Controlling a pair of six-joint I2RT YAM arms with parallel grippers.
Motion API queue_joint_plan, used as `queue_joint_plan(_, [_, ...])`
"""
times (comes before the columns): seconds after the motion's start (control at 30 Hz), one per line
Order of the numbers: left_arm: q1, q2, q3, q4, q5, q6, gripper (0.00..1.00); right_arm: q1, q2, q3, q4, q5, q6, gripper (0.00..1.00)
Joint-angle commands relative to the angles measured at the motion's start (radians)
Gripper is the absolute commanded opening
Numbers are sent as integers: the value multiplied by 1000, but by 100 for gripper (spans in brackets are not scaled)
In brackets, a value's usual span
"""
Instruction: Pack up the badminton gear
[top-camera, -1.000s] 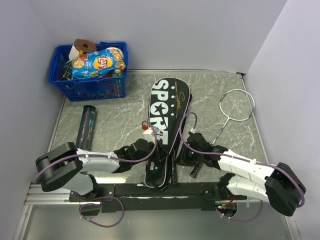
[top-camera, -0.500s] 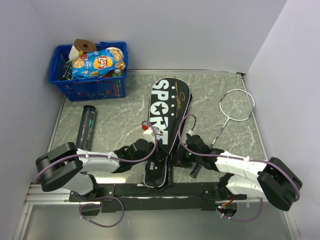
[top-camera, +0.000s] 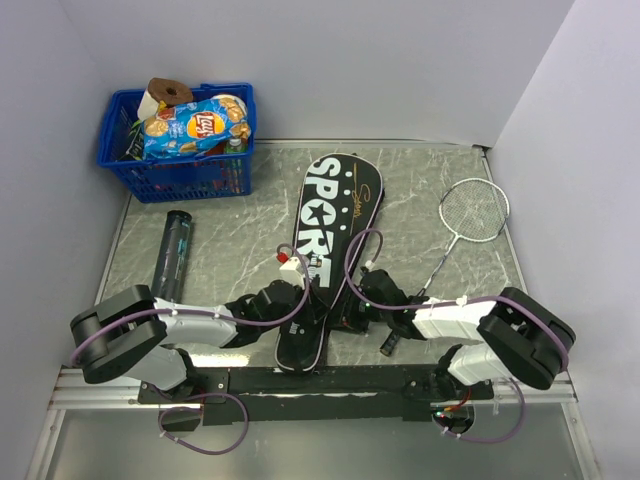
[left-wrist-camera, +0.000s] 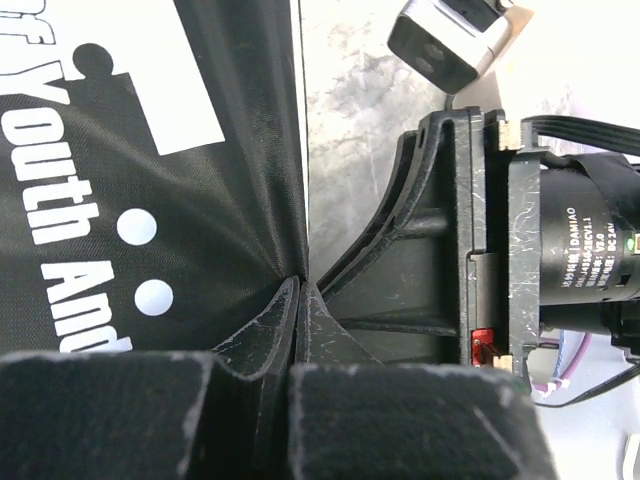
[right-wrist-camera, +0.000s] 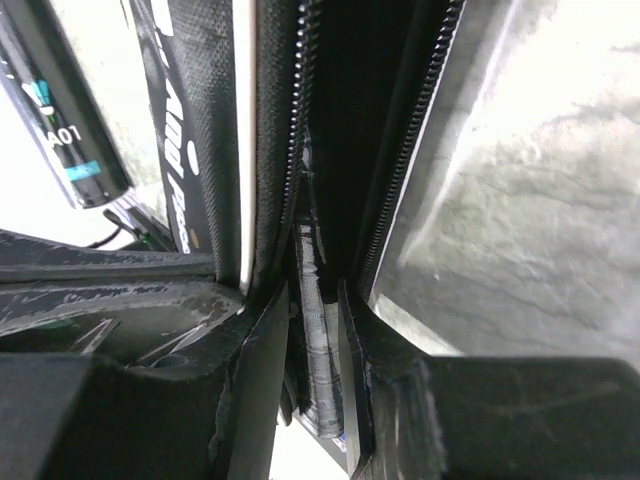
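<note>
The black "SPORT" cover (top-camera: 330, 215) lies lengthwise mid-table, its narrow end near the arms. My left gripper (top-camera: 302, 306) is shut on the cover's edge; in the left wrist view the fingertips (left-wrist-camera: 299, 296) pinch the black fabric (left-wrist-camera: 150, 150). My right gripper (top-camera: 353, 312) is at the cover's open zipper side, shut on a black wrapped racket handle (right-wrist-camera: 322, 380) that runs into the cover (right-wrist-camera: 185, 150). A second silver racket (top-camera: 473, 208) lies at the right, handle pointing toward me. The dark tube (top-camera: 172, 255) lies at the left. No shuttlecocks are in view.
The blue basket (top-camera: 125, 165) of snacks stands at the back left corner. White walls close the table at the back and both sides. The free racket's handle end (top-camera: 390, 345) lies just on the near side of my right wrist.
The cover's near end has swung left and the whole cover has turned slightly. My right gripper has moved left against the cover's opening. My left gripper shifted with the cover.
</note>
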Motion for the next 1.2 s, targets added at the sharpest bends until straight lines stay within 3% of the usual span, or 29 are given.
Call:
queue_joint_plan(0.0, [-16,-30,-13,72,57,-51,1,12,35,41,94,94,28,32])
queue_joint_plan(0.5, [-16,-120,-44,35,59,-90,1,-8,70,136,93,199,20,32])
queue_joint_plan(0.8, [-16,-150,-131,121,68,-189,1,-34,174,185,214,200,33,32])
queue_joint_plan(0.93, [-16,-169,-150,123,50,-192,1,-43,239,179,361,157,23,33])
queue_joint_plan(1.03, [-16,-173,-173,187,69,-217,1,-65,309,160,562,49,0,34])
queue_joint_plan(1.17, [-16,-163,-156,236,105,-232,1,-80,355,128,660,-16,13,34])
